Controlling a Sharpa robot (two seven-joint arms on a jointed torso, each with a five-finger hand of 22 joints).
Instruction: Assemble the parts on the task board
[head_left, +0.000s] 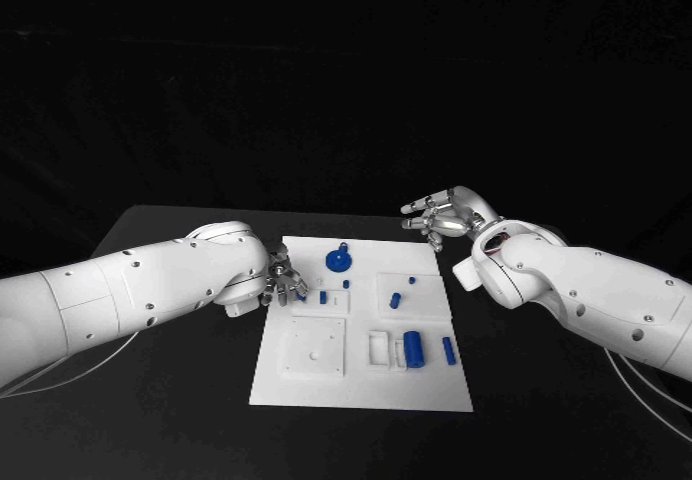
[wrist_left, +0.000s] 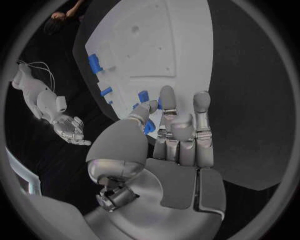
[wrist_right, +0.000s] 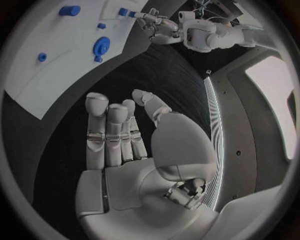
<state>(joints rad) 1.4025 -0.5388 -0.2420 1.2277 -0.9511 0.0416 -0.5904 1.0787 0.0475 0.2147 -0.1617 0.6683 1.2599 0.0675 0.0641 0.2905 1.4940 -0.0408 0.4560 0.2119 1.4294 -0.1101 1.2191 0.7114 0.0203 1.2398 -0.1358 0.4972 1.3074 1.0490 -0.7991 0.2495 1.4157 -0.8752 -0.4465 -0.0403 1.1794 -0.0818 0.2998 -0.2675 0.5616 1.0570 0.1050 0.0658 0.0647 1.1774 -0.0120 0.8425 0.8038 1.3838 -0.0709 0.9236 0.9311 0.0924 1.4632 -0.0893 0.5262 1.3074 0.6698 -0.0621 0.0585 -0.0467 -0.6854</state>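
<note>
Head view: white task board (head_left: 310, 385) lies in the middle of the black table (head_left: 159, 400), its long side running away from the robot. Small blue parts sit on its far and right areas: a round disc part (head_left: 338, 262) near the far edge, a short cylinder (head_left: 415, 349) with a slimmer bar (head_left: 447, 349) beside it near the right edge, and a few tiny pegs between. The left hand (head_left: 283, 283) hovers at the board's left edge, fingers pointing toward the board; whether it touches anything cannot be told from this angle. The right hand (head_left: 444, 217) is raised beyond the board's far right corner, fingers spread, holding nothing.

Left wrist view: the left hand (wrist_left: 178, 137) has its thumb and index finger closed together, over the board (wrist_left: 175, 45). A small blue part is gripped between them. Blue parts (wrist_left: 95, 62) lie ahead of the fingertips, one small blue piece (wrist_left: 144, 96) just beside them.

Right wrist view: the right hand (wrist_right: 122, 140) is flat and open, empty, over bare table. The board (wrist_right: 37, 90) and the blue disc (wrist_right: 101, 46) are well apart from it, ahead of the fingers.

Judging by this, the left hand is nearer the parts and already holds one, so the next placement probably falls to it.
</note>
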